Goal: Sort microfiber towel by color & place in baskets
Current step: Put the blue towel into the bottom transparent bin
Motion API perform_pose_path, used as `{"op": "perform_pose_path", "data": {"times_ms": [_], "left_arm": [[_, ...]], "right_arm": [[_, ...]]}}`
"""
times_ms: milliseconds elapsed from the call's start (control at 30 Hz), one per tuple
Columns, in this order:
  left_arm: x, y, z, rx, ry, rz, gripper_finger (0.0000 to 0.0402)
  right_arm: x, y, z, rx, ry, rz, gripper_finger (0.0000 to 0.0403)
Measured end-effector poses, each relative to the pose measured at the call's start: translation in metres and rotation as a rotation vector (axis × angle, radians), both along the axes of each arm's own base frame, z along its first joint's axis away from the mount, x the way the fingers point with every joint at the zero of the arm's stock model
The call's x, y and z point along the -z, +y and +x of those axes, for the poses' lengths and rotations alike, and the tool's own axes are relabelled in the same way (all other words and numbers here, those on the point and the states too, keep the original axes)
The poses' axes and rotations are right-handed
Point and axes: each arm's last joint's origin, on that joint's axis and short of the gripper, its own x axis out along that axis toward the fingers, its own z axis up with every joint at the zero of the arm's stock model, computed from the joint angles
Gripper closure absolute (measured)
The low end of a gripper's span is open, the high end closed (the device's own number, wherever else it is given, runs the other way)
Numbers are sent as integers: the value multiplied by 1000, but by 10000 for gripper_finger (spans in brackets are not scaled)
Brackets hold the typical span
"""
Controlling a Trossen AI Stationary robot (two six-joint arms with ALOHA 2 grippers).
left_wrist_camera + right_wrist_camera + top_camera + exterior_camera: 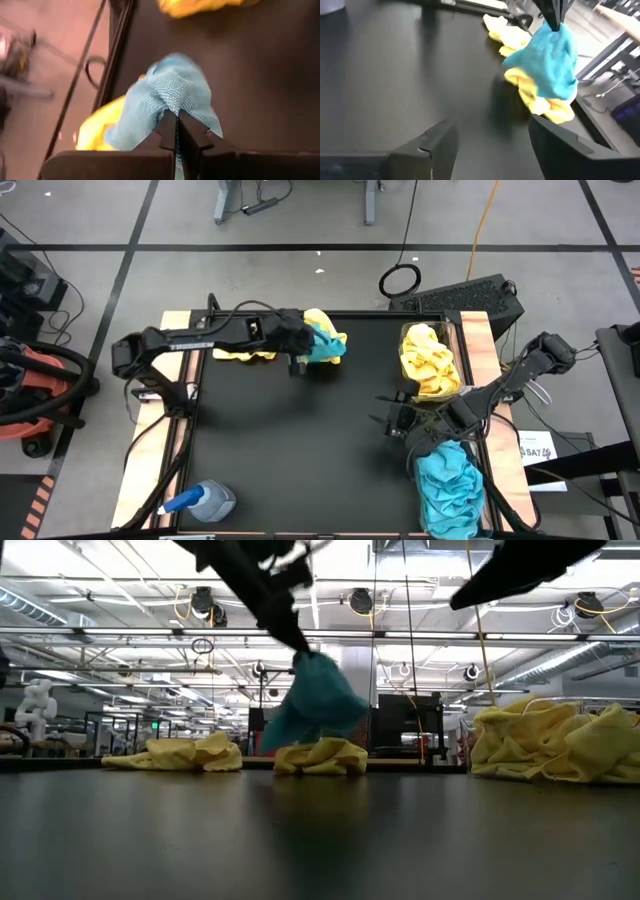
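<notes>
From above, the left gripper (300,352) sits at the far edge of the table, clamped on a teal towel (327,345) that it holds over the loose yellow towels (245,352) lying there. Along the right edge stand the two baskets: the far basket (452,332) holds yellow cloths, the near basket (486,480) holds teal ones. The right gripper (398,420) waits between them, just left of the baskets. A spray bottle (205,502) stands at the near left corner.

From table height, the teal towel (312,700) hangs clear of the table, above the yellow towels (320,757).

The left wrist view shows the fingers (167,131) pressed together with the teal towel (167,97) pinched between them.

In the right wrist view the right gripper's own fingers (440,145) stand apart and hold nothing; the hanging teal towel (552,60) shows beyond them.

The step in hand appears to be the lift of one teal cloth out of the mixed pile. Next it must travel right and nearer, to the teal basket, either carried across or passed to the waiting right gripper, without dragging a yellow cloth along.
</notes>
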Motion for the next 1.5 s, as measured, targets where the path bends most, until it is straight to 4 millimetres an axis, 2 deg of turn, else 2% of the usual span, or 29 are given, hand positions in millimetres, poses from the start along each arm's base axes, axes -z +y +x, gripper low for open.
{"op": "perform_pose_path", "data": {"times_ms": [200, 467, 667, 900, 1133, 1233, 1333, 1400, 1500], "left_arm": [[-24, -34, 4, 116, -134, 50, 394], [-29, -73, 14, 269, -190, 98, 394], [-36, -97, 19, 379, -261, 158, 394], [-38, -119, 20, 515, -303, 149, 394], [-37, -134, 18, 590, -290, 179, 394], [-37, -138, 18, 605, -292, 175, 394], [-37, -141, 17, 646, -300, 153, 394], [-38, -143, 17, 661, -303, 146, 394], [-38, -146, 17, 688, -310, 153, 394]], "right_arm": [[-10, -11, 14, 12, -69, -42, 147], [-15, -31, 25, 59, -96, -80, 123], [-9, -41, 41, 15, -96, -33, 112], [2, -49, 62, 42, -120, -52, 103], [11, -45, 85, -204, -176, 7, 106], [13, -43, 91, -221, -208, 6, 115], [12, -44, 91, -219, -213, 7, 142], [12, -44, 91, -219, -220, 8, 176], [10, -43, 91, -227, -235, 12, 251]]}}
